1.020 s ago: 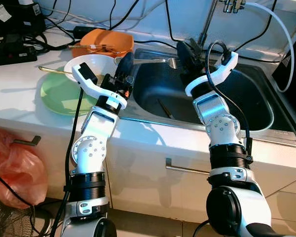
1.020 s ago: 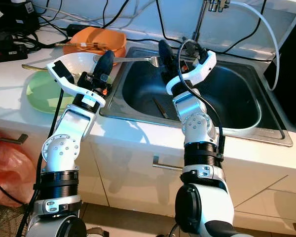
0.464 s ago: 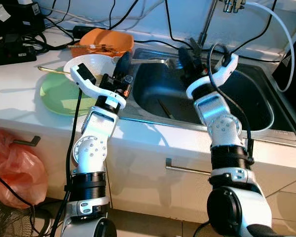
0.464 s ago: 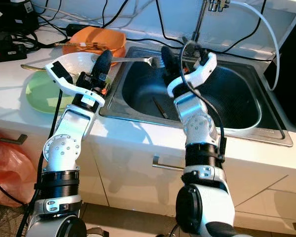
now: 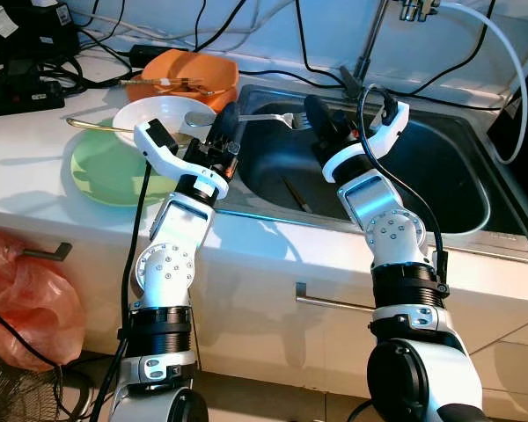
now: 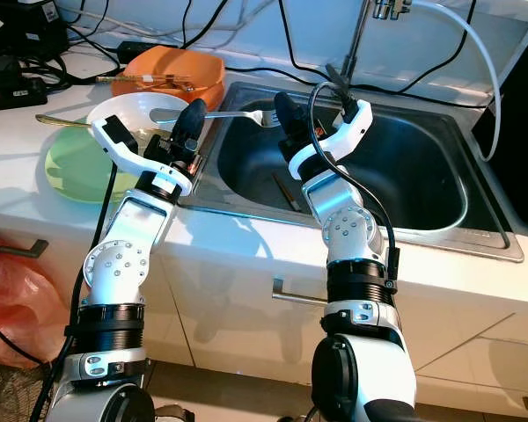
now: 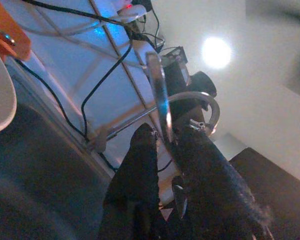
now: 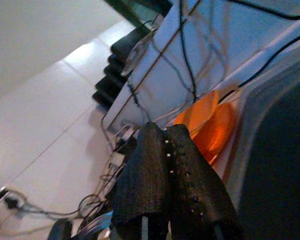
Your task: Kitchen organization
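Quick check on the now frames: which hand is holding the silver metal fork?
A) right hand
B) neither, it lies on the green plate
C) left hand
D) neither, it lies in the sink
C: the silver metal fork is pinched in the left hand, its handle over the white bowl and its tines reaching toward the right hand above the steel sink; that hand's fingers are pressed together with nothing between them.

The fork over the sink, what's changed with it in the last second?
The fork, gripped by the left gripper, has shifted leftward toward the white bowl. The right gripper followed it left, fingers shut. Green plate and orange bowl stayed put.
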Tool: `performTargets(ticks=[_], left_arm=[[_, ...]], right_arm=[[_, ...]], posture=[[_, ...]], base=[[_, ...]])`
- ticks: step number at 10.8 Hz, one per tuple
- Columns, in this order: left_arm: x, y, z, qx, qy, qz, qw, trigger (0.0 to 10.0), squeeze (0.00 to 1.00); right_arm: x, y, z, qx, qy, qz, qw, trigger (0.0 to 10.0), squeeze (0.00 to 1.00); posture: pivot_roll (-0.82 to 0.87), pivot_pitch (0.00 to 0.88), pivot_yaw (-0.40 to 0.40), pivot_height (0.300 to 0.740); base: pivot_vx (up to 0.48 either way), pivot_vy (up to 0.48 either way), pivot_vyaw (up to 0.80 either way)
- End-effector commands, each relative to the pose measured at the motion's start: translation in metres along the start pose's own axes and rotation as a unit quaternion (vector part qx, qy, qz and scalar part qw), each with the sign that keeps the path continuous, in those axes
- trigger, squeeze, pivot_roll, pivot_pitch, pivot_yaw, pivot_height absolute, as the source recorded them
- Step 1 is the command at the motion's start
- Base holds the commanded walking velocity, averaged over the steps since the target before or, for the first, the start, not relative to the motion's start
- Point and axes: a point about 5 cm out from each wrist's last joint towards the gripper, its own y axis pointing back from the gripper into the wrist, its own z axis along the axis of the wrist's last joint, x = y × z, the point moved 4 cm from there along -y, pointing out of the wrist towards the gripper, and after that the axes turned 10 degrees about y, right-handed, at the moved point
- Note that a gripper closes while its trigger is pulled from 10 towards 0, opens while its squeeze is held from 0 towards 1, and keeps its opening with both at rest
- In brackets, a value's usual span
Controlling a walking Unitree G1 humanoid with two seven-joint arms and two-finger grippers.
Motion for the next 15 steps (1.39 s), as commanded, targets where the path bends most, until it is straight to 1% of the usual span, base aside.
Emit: performTargets(ticks=[1,2,3,5,6,7,8,9,10,11,12,13,14,15], left_arm=[[-0.01,-0.007,-0.018,0.021,0.01,-0.011,1.0,10.0,1.0],[-0.008,-0.005,-0.021,0.031,0.001,-0.006,0.999,10.0,1.0],[-0.006,-0.001,-0.027,0.057,-0.004,-0.004,0.998,10.0,1.0],[-0.003,0.009,-0.034,0.093,-0.03,-0.007,0.995,10.0,1.0],[0.001,0.017,-0.036,0.11,-0.055,0.002,0.992,10.0,1.0],[0.003,0.022,-0.037,0.131,-0.09,0.003,0.987,10.0,1.0],[0.008,0.026,-0.038,0.155,-0.157,0.009,0.975,10.0,1.0],[0.01,0.027,-0.038,0.16,-0.172,0.011,0.972,10.0,1.0],[0.018,0.031,-0.031,0.178,-0.26,0.019,0.949,10.0,1.0],[0.019,0.033,-0.03,0.181,-0.278,0.02,0.943,10.0,1.0],[0.023,0.034,-0.027,0.193,-0.31,0.025,0.931,10.0,1.0],[0.026,0.035,-0.027,0.203,-0.335,0.027,0.92,10.0,1.0],[0.026,0.037,-0.027,0.205,-0.341,0.026,0.917,10.0,1.0],[0.027,0.039,-0.028,0.208,-0.35,0.022,0.913,10.0,1.0]], right_arm=[[-0.001,-0.002,0.009,-0.019,0.001,-0.012,1.0,0.0,0.0],[-0.012,-0.002,0.016,-0.031,0.011,-0.052,0.998,0.0,0.0],[-0.023,-0.001,0.024,-0.043,0.036,-0.086,0.995,0.0,0.0],[-0.036,-0.001,0.037,-0.062,0.054,-0.124,0.989,0.0,0.0],[-0.043,-0.001,0.046,-0.076,0.074,-0.145,0.984,0.0,0.0],[-0.049,-0.001,0.053,-0.084,0.102,-0.165,0.977,0.0,0.0],[-0.059,0.002,0.059,-0.078,0.156,-0.189,0.966,0.0,0.0],[-0.061,0.003,0.06,-0.076,0.169,-0.194,0.963,0.0,0.0],[-0.081,0.012,0.058,-0.053,0.225,-0.236,0.944,0.0,0.0],[-0.086,0.015,0.057,-0.049,0.233,-0.246,0.939,0.0,0.0],[-0.092,0.018,0.055,-0.038,0.282,-0.263,0.922,0.0,0.0],[-0.094,0.019,0.055,-0.031,0.313,-0.267,0.911,0.0,0.0],[-0.095,0.019,0.053,-0.021,0.356,-0.268,0.895,0.0,0.0],[-0.093,0.019,0.052,-0.012,0.417,-0.265,0.869,0.0,0.0]], posture=[[0.1,0.041,-0.065,0.74],[0.1,0.043,-0.067,0.74],[0.1,0.046,-0.068,0.74],[0.12,0.057,-0.067,0.74],[0.12,0.062,-0.067,0.74],[0.13,0.067,-0.066,0.74],[0.14,0.072,-0.066,0.74],[0.14,0.072,-0.066,0.74],[0.15,0.082,-0.06,0.74],[0.16,0.087,-0.059,0.74],[0.17,0.091,-0.06,0.74],[0.17,0.091,-0.06,0.74],[0.17,0.094,-0.06,0.74],[0.17,0.095,-0.061,0.74]], base=[[0.0,0.0,0.0],[0.0,0.0,0.0],[0.0,0.0,0.0],[0.0,0.0,0.0],[0.0,0.0,0.0],[0.0,0.0,0.0],[0.0,0.0,0.0],[0.0,0.0,0.0],[0.0,0.0,0.0],[0.0,0.0,0.0],[0.0,0.0,0.0],[0.0,0.0,0.0],[0.0,0.0,0.0],[0.0,0.0,0.0]])
